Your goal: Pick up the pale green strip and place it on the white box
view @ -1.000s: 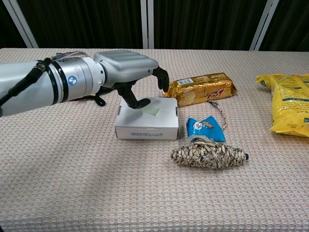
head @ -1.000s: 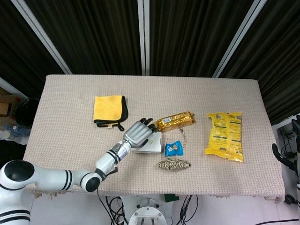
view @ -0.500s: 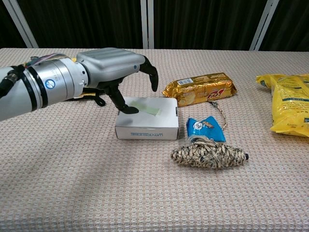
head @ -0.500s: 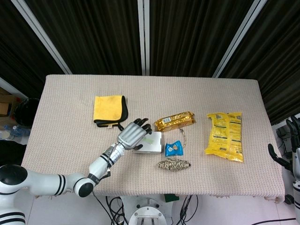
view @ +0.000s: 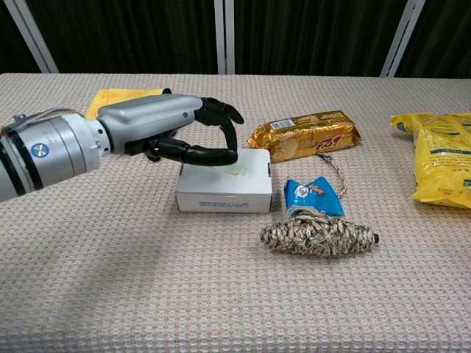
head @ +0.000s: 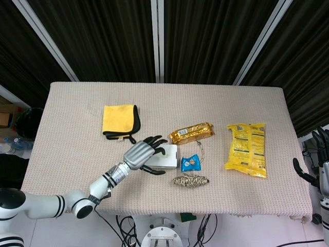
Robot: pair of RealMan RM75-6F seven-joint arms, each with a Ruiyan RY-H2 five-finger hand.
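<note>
The pale green strip (view: pixel 237 168) lies flat on top of the white box (view: pixel 224 193), near the box's back edge. In the head view the box (head: pixel 167 157) sits at the table's middle front. My left hand (view: pixel 176 137) hovers at the box's left side with its fingers spread and nothing in them; the dark fingertips (view: pixel 225 155) reach over the box's left part, just beside the strip. The head view shows the same hand (head: pixel 139 154) overlapping the box's left edge. My right hand (head: pixel 314 170) shows only as dark parts at the far right edge, off the table.
Gold snack packet (view: pixel 305 134) lies right behind the box. A blue sachet (view: pixel 313 195) and a woven rope bundle (view: pixel 318 237) lie to the box's right front. Yellow folded cloth (head: pixel 120 120) is at the back left, and a yellow bag (head: pixel 247 148) at the right.
My left hand drew back to the left, fingers opening out. The strip stays on the box.
</note>
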